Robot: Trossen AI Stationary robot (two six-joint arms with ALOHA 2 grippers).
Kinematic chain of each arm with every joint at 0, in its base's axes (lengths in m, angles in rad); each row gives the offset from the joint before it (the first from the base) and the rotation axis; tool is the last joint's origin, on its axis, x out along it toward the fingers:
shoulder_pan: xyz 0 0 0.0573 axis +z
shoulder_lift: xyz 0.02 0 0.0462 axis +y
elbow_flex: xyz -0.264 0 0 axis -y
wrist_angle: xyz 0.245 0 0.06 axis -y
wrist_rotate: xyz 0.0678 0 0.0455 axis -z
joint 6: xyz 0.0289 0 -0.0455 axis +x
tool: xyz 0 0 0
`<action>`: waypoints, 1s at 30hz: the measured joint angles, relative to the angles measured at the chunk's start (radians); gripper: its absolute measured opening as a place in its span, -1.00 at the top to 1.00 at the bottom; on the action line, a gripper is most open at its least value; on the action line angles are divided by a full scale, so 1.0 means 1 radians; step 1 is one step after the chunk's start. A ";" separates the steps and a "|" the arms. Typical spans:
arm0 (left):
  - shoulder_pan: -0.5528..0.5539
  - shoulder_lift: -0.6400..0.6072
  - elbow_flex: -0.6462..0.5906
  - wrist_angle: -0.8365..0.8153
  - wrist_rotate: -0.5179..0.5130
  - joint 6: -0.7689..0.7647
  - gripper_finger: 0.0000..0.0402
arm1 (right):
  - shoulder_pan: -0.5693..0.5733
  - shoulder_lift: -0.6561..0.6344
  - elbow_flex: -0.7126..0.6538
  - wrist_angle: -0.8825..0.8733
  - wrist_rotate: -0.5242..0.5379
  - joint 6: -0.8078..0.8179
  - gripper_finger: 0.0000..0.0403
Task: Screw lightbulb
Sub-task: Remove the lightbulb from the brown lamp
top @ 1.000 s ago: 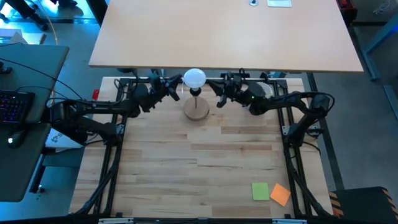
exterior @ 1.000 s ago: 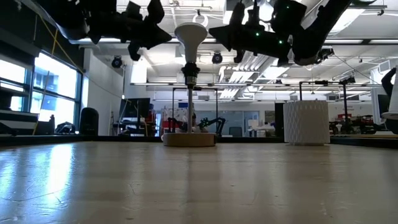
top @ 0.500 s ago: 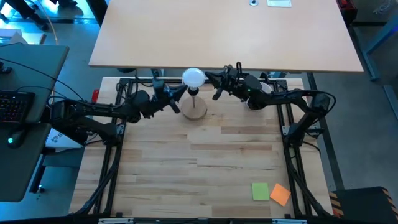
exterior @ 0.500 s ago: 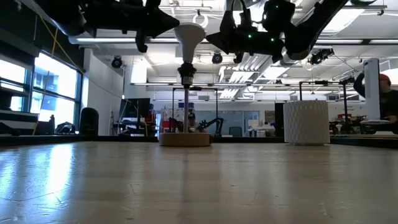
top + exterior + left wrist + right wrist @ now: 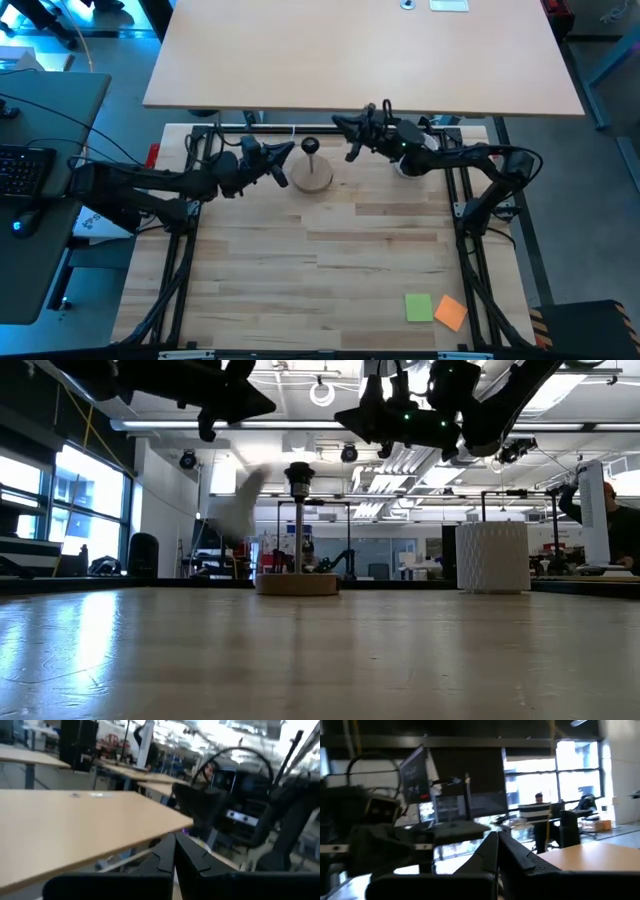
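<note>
The round wooden stand (image 5: 314, 178) stands near the table's far edge, and its black socket post (image 5: 298, 475) is bare on top. The lightbulb (image 5: 240, 510) shows only in the low view. There it is a white blur in the air beside the post, below socket height; I cannot find it in the high view. My left gripper (image 5: 280, 163) hangs shut just left of the post, above socket height. My right gripper (image 5: 347, 138) hangs shut just right of the post. In both wrist views the fingers (image 5: 175, 851) (image 5: 497, 845) lie together with nothing between them.
A white ribbed cylinder (image 5: 491, 557) shows to the right in the low view. Green (image 5: 418, 307) and orange (image 5: 451, 313) sticky notes lie at the table's near right. A tan tabletop (image 5: 360, 50) lies beyond the far edge. A person (image 5: 612, 510) sits in the room behind.
The lightbulb, which sat upright on the socket post half a second ago, has come off it and is falling beside the post. My left gripper has swung toward the stand, staying shut. The stand slid slightly toward the left.
</note>
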 joint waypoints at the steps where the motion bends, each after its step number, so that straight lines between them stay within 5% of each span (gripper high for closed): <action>1: -0.007 -0.009 0.000 -0.028 0.000 -0.002 1.00 | 0.003 0.000 0.000 -0.010 -0.014 -0.004 1.00; 16: -0.031 -0.113 0.000 -0.315 -0.020 -0.090 1.00 | 0.014 0.001 0.000 -0.065 -0.037 -0.006 1.00; 30: -0.036 -0.127 0.000 -0.331 -0.021 -0.089 1.00 | 0.014 0.001 -0.001 -0.080 -0.039 -0.006 1.00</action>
